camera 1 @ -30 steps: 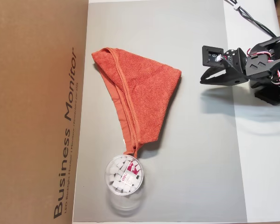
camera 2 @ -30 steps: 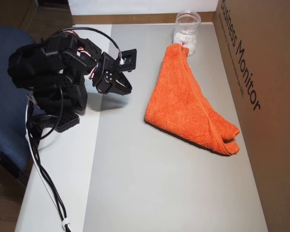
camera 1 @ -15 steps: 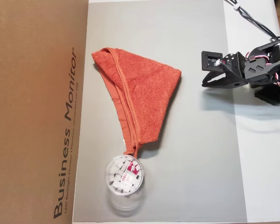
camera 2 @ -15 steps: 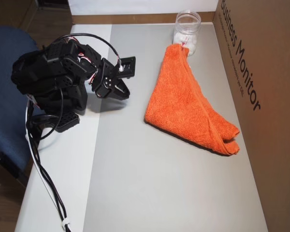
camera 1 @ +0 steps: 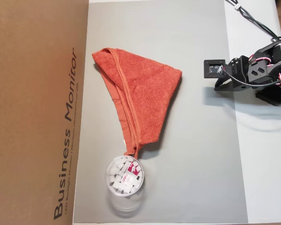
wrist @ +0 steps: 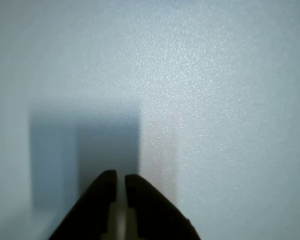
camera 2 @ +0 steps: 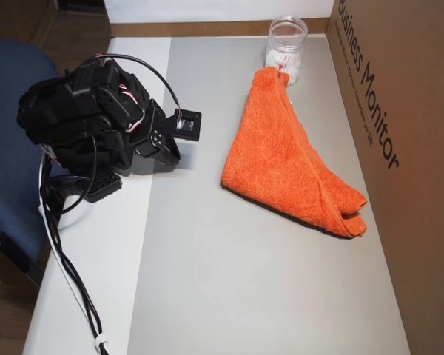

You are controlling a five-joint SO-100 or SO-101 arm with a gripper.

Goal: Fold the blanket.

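Wrist view shows our gripper [wrist: 120, 186] with its two dark tips pressed together, just a thin slit between them, nothing pinched, only bare pale surface and a shadow ahead. Overhead, the blanket [camera 1: 138, 96] lies on the grey mat [camera 1: 201, 164], already doubled into a triangle, one hemmed corner touching a clear jar [camera 1: 124, 176] of white pieces; a cardboard box [camera 1: 37, 112] sits just beside its left side. Our arm [camera 2: 81, 122] is tucked back, well apart from the cloth.

Risks as we judge them:
- Any further fold means dragging the cloth, and the corner at the jar could tip or shove it.
- Tips must spread before we reach in, else we only push the cloth and bunch it.
- Terry is thick and layered; we could catch one layer only and undo the fold.
- Box crowds the left edge, little room to lay cloth over.
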